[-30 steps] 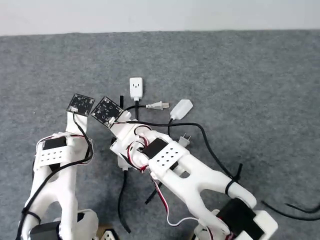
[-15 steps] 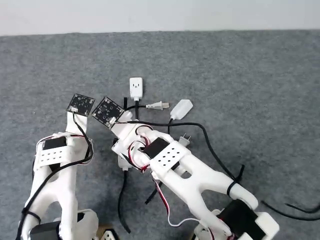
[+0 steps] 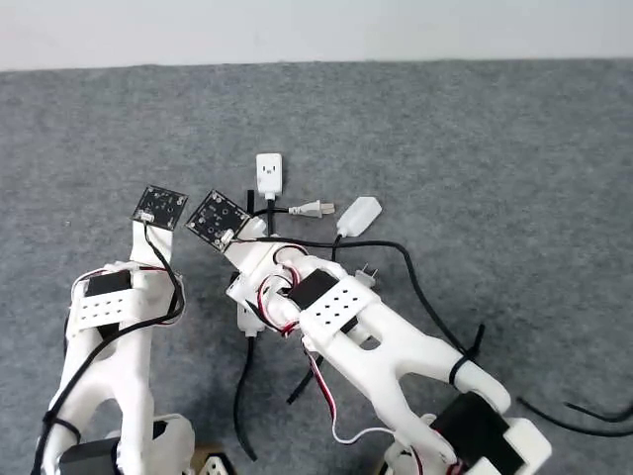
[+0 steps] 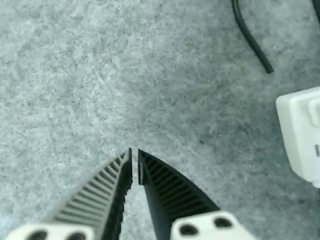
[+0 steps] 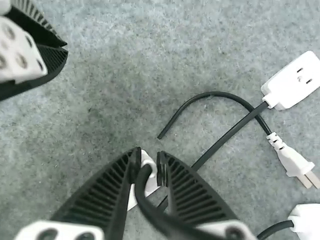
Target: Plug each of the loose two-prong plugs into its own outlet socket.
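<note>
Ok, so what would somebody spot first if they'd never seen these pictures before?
Probably the big white right arm stretching over the grey mat, with the right hand pinching a black cord. Just beyond it, in the middle, lie a white socket and a loose plug beside it, not plugged in, among black cords. The left hand hangs shut and empty close by.

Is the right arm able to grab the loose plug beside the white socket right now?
Probably not yet: the right gripper is shut on a black cord, though the loose plug lies uncovered nearby.
</note>
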You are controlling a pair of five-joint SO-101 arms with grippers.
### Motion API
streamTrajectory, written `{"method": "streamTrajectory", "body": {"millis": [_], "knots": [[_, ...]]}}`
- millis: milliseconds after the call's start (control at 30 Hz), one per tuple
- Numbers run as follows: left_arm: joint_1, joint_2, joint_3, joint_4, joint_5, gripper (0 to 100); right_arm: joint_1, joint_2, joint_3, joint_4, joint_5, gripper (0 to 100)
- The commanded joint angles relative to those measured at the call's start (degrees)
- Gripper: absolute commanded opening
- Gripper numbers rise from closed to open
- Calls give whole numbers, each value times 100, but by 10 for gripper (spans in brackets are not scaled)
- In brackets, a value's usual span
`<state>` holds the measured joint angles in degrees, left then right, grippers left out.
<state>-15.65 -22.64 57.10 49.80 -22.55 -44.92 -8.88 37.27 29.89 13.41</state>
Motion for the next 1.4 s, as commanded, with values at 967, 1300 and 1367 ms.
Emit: {"method": "streamTrajectory", "body": {"millis": [967, 1300, 1367], "knots": [[-844, -132, -470, -782, 1160, 15, -391, -119, -114, 980, -2866, 248], [-1714, -123, -884, -818, 2330, 15, -673, 242, -396, 1200, -4905, 251], [-1741, -123, -892, -818, 2391, 16, -699, 637, -519, 954, -4905, 251]]}}
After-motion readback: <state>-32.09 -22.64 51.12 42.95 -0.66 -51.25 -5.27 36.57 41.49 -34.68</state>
